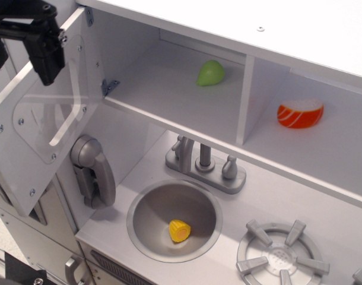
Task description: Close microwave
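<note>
The microwave (163,89) is the white compartment at the upper middle, with a green pear-shaped toy (210,72) inside. Its hinged door (27,160) stands wide open, swung out to the left. The door's clear window (47,113) shows the long handle (69,113) through it. My black gripper (22,62) is at the top left, by the door's upper outer edge. Its jaws are spread wide and hold nothing. One finger (45,56) overlaps the top of the door; the other is cut off by the left frame edge.
A doorless cubby to the right holds an orange toy (299,113). Below are a grey toy phone (93,169), a faucet (205,163), a sink (151,205) with a yellow toy (179,230), and a burner (282,255).
</note>
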Robot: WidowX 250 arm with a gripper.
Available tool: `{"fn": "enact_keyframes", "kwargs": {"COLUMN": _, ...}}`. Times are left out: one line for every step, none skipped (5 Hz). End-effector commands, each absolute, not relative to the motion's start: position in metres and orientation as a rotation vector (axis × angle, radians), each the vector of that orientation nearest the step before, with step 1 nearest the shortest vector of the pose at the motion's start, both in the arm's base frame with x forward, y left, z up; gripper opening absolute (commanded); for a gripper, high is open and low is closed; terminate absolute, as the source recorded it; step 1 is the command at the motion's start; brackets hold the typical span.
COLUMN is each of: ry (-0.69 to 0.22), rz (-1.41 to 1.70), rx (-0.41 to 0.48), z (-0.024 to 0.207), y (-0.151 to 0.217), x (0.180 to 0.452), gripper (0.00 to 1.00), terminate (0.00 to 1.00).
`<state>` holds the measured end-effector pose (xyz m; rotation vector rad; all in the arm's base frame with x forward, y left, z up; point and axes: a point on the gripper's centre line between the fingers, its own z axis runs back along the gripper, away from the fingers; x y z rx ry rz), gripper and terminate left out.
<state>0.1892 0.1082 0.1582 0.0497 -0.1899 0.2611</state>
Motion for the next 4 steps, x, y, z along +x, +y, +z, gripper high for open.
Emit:
{"fn": "enact_keyframes", "kwargs": {"ry": -0.201, "rz": 0.27, "rx": 0.06, "z": 0.149, "y": 0.111, "x": 0.189, "gripper": 1.0, "terminate": 0.0}}
{"fn": "enact_keyframes", "kwargs": {"ry": -0.18, "rz": 0.281, "rx": 0.103, "z": 0.137, "y": 0.108, "x": 0.195, "gripper": 1.0, "terminate": 0.0}}
{"fn": "enact_keyframes", "kwargs": {"ry": -0.18, "rz": 0.302, "rx": 0.082, "z": 0.122, "y": 0.095, "x": 0.204, "gripper": 1.0, "terminate": 0.0}}
{"fn": "enact_keyframes", "kwargs": {"ry": -0.179, "rz": 0.343, "rx": 0.065, "z": 0.113, "y": 0.073, "x": 0.219, "gripper": 1.0, "terminate": 0.0}}
